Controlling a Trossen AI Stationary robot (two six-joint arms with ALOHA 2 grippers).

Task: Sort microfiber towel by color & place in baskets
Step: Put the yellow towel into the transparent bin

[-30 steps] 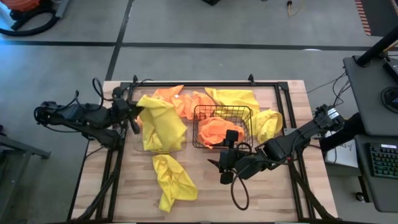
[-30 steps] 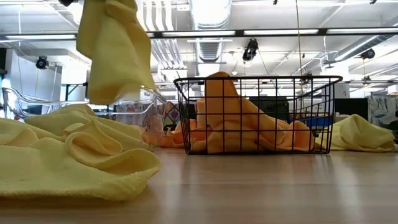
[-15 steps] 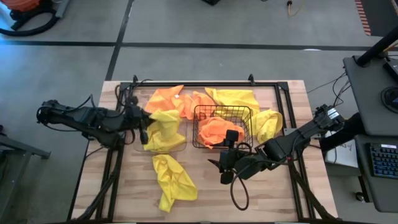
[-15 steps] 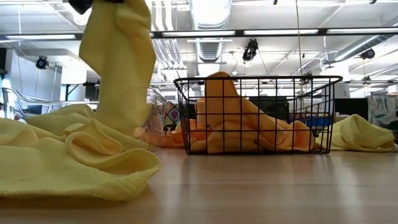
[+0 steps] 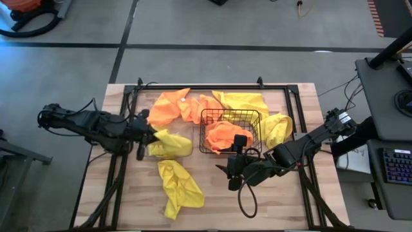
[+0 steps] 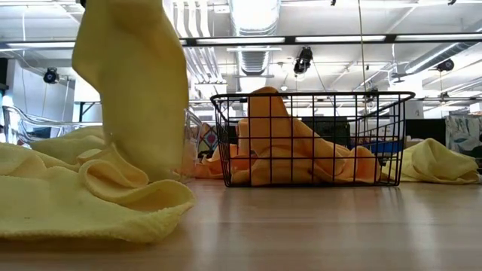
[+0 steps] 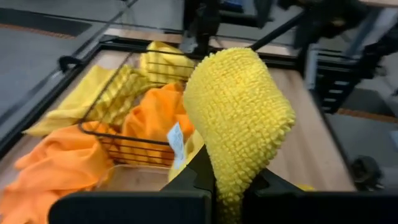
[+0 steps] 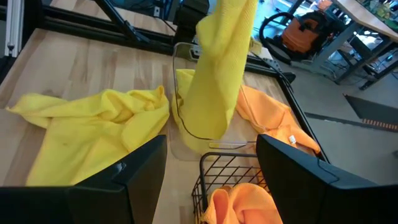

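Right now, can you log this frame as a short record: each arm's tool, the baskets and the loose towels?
left tool: shut on yellow towel, hanging into the clear basket
right tool: open, empty, in front of the wire basket
wire basket contents: orange towel
loose on table: orange towels behind the clear basket, yellow pile in front of it

You've got a wooden table (image 5: 277, 193) on a grey concrete floor (image 5: 206, 26), a keyboard (image 5: 396, 165) on the side desk, and fluorescent ceiling lights (image 6: 343, 38) glowing beside silver ducts (image 6: 252, 19).
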